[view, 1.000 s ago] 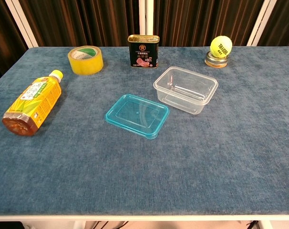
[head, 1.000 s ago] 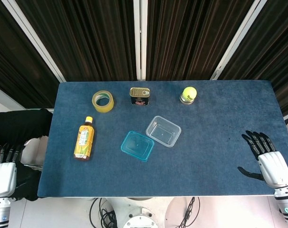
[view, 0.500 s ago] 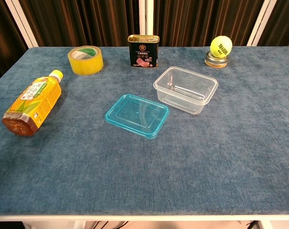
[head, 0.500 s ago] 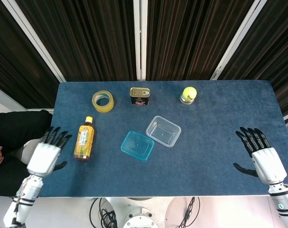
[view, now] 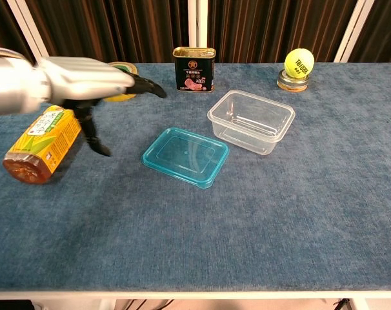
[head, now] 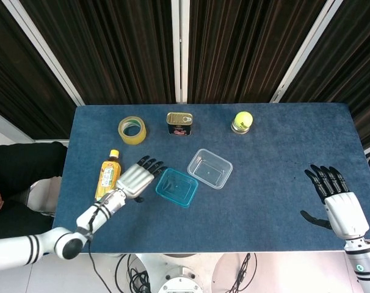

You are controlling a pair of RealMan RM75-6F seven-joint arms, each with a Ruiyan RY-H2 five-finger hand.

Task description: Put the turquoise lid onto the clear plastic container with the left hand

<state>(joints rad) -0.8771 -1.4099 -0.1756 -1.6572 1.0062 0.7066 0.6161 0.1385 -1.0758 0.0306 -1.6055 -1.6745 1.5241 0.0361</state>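
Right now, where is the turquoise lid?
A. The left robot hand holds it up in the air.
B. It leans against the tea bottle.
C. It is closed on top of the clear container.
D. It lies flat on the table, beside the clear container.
D. The turquoise lid lies flat on the blue table next to the open clear container, and the left robot hand, fingers spread, holds nothing.

Lighting: bright, even, from overhead in both views; backdrop of dark curtains (head: 130, 49) stays dim. Shadows: short and soft under the tea bottle (view: 44, 134) and clear plastic container (view: 251, 121). Glare: small highlights on the container rim and the turquoise lid (view: 185, 155). Focus: table items sharp; left hand (view: 86, 79) blurred in the chest view. Distortion: slight wide-angle spread at the table edges (view: 376, 271).
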